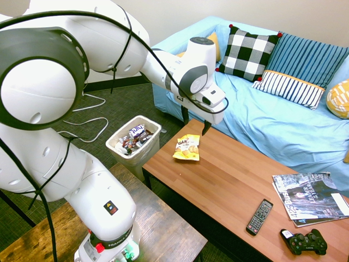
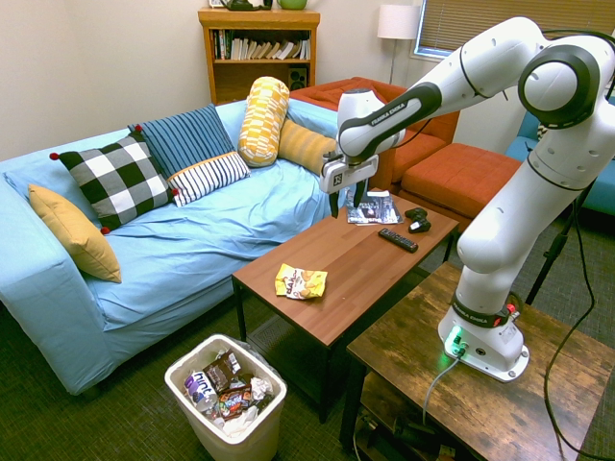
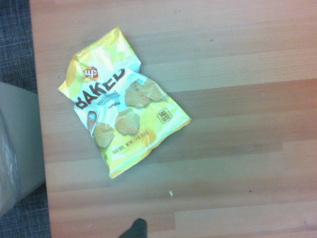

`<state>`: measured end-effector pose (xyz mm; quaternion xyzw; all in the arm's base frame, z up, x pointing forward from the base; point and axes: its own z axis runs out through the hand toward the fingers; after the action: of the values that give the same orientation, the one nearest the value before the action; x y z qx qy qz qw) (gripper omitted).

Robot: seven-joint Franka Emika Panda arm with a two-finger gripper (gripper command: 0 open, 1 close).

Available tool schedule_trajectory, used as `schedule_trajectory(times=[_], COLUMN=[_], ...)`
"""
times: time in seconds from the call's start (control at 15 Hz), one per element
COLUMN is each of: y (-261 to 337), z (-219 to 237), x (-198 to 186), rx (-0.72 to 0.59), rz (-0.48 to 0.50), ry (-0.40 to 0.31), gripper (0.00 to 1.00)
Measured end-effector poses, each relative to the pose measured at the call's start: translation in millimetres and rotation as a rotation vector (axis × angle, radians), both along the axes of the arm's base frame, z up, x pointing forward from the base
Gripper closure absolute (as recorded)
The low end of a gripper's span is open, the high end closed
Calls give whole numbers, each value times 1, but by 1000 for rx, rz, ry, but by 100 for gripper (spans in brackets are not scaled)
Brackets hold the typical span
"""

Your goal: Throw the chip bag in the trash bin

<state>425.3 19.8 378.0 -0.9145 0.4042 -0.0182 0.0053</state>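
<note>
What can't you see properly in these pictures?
- Trash bin: wrist view shows only one blurred corner, cut off by the picture's edge.
- Wrappers in the bin: piled together, too small to name in either exterior view.
- Chip bag lettering: too small in both exterior views.
- Magazine: second exterior view, partly behind the gripper.

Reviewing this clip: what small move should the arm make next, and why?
Probably lower the gripper straight down toward the chip bag. The bag lies flat on the coffee table near its end by the trash bin, untouched, and the jaws stand open above it, a little toward the robot's side. A slight shift over the bag's middle may be needed before closing.
</note>
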Motion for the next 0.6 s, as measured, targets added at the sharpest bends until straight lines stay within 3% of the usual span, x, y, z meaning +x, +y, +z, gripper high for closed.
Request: schedule_trajectory(times=[0.27,0.6], y=[12,85], z=[-10,-58], x=[8,53], rx=[-14,-26], rz=[-34,-77], ry=[4,3], gripper=[0,0])
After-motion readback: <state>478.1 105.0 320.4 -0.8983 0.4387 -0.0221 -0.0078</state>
